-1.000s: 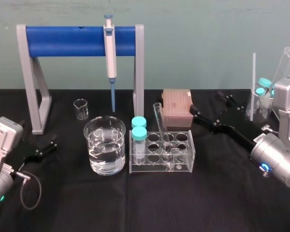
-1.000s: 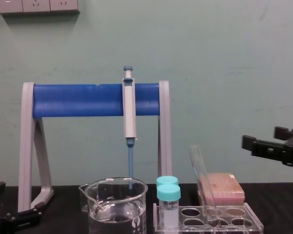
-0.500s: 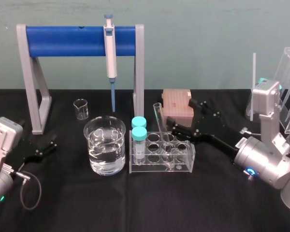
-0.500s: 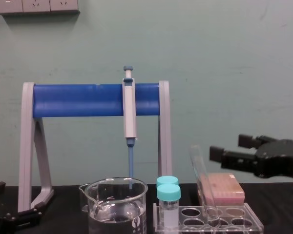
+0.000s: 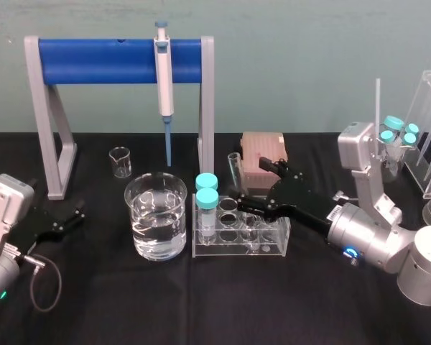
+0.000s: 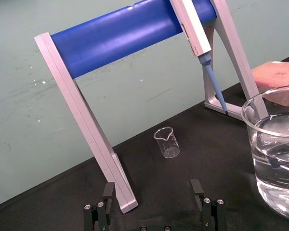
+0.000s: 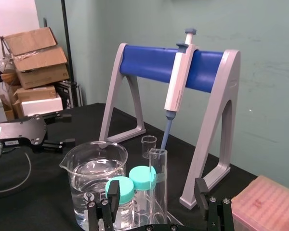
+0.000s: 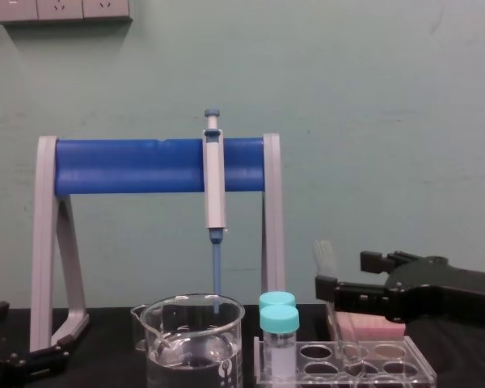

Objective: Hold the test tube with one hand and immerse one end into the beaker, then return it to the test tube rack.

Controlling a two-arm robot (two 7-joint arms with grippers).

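The test tube [image 5: 234, 166] leans upright in the test tube rack [image 5: 237, 249], its open top above the rack. My right gripper [image 5: 248, 179] has come in from the right and is open, one finger on each side of the tube's upper part without touching it. The right wrist view shows the tube [image 7: 157, 175] standing between the fingers [image 7: 200, 190]. The water-filled beaker [image 5: 156, 215] stands just left of the rack. My left gripper [image 5: 62, 222] rests open and empty at the table's left, and its spread fingers [image 6: 196, 188] appear in the left wrist view.
Two teal-capped tubes [image 5: 207, 192] stand in the rack's left end. A pink-orange box [image 5: 263, 149] sits behind the rack. A pipette [image 5: 163, 79] hangs on the blue-barred stand [image 5: 100, 61], with a small glass vessel [image 5: 120, 162] below. A clear holder [image 5: 425, 136] stands far right.
My right arm has swung left and lower, from beside the pink-orange box to the rack, bringing its open fingers around the test tube's top. The left arm has stayed still.
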